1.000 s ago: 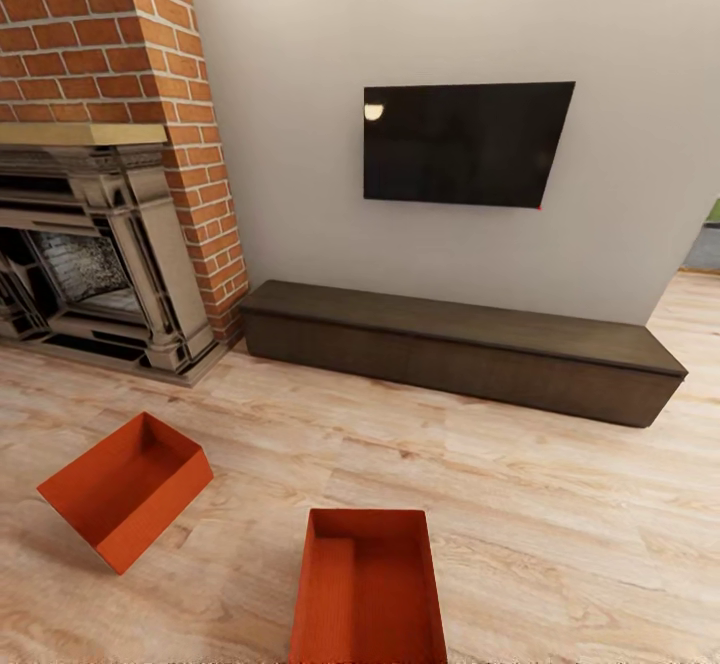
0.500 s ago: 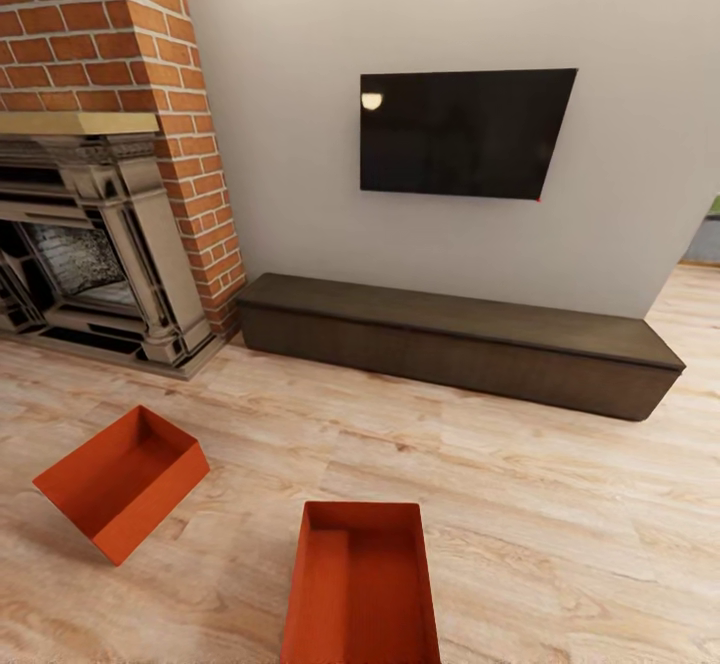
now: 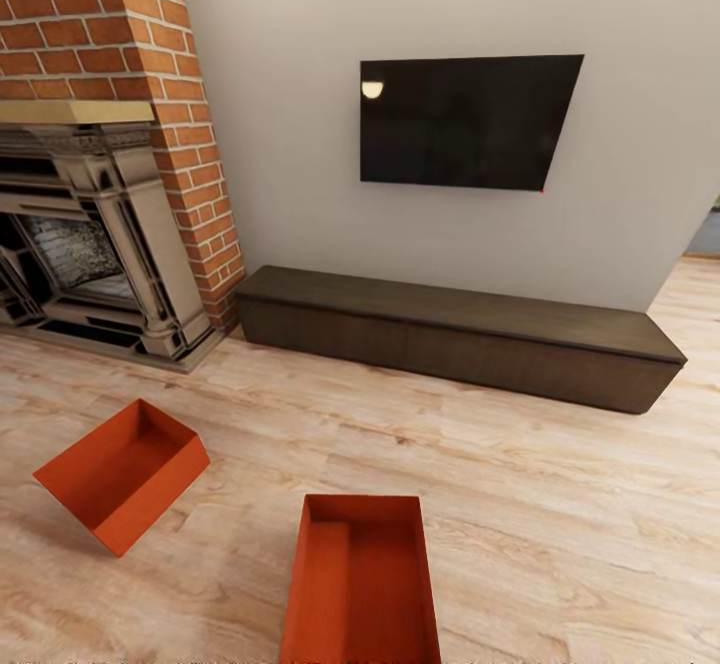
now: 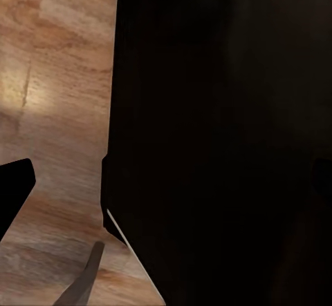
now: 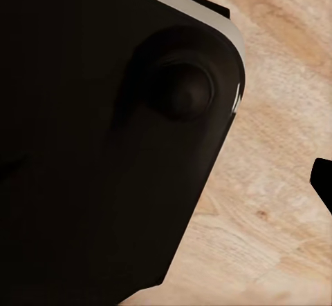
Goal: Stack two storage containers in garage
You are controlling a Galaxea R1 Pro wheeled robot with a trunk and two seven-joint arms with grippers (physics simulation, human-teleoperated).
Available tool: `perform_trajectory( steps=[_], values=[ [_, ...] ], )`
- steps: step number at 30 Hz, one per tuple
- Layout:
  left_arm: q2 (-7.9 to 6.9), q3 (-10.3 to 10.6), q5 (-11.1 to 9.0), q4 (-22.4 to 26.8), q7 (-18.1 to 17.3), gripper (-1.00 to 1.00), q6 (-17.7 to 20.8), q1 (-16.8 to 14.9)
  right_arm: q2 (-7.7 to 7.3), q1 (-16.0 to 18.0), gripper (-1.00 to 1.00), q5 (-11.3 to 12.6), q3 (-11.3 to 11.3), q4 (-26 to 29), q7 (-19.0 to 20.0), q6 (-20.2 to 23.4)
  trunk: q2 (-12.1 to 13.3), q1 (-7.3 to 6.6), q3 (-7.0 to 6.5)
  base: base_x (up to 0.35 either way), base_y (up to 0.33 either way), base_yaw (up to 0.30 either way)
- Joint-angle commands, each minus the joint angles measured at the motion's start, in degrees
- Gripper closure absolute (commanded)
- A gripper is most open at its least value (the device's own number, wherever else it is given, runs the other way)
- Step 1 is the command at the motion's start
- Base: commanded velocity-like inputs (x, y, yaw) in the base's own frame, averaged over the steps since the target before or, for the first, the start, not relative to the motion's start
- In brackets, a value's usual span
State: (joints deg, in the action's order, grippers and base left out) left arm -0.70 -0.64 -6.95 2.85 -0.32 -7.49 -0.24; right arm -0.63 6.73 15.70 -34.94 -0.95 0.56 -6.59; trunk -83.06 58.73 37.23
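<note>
Two orange-red open-top storage containers lie on the light wood-plank floor (image 3: 560, 504) of the living room. One container (image 3: 120, 474) rests at the left, turned at an angle, in front of the fireplace. The other container (image 3: 362, 584) is close below me at the centre, its long side pointing away and its near end cut off by the picture's edge. Both are empty. In the left wrist view one dark fingertip (image 4: 14, 192) shows over the wood floor beside a dark part of my body. The right wrist view also shows a dark fingertip (image 5: 323, 182) above the planks. Neither view shows how the jaws stand.
A long dark low cabinet (image 3: 460, 339) runs along the cream wall under a wall TV (image 3: 465, 122). A brick fireplace (image 3: 90, 244) stands at the left. An opening (image 3: 705, 234) shows at the far right. Bare planks stretch right of the containers.
The whole head picture has shifted a little, so the camera has tilted slightly downward. Both containers lie where they were.
</note>
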Motion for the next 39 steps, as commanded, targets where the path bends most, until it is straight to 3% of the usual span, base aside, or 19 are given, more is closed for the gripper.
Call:
perform_trajectory(
  steps=[1,39],
  values=[
    [0.00,0.0,-0.4,0.0,0.0,-1.00,-0.2,0.0,0.01,0.0,-1.00,0.6,-0.5,-0.1,0.1,-0.3,0.0,-0.01,0.14,0.000,0.000,0.000],
    [0.07,0.1,-0.3,0.0,-0.2,-1.00,-0.3,0.0,0.06,0.0,-1.00,0.6,-0.5,-0.1,0.1,-0.3,0.0,-0.01,3.64,0.000,0.000,0.000]
  ],
)
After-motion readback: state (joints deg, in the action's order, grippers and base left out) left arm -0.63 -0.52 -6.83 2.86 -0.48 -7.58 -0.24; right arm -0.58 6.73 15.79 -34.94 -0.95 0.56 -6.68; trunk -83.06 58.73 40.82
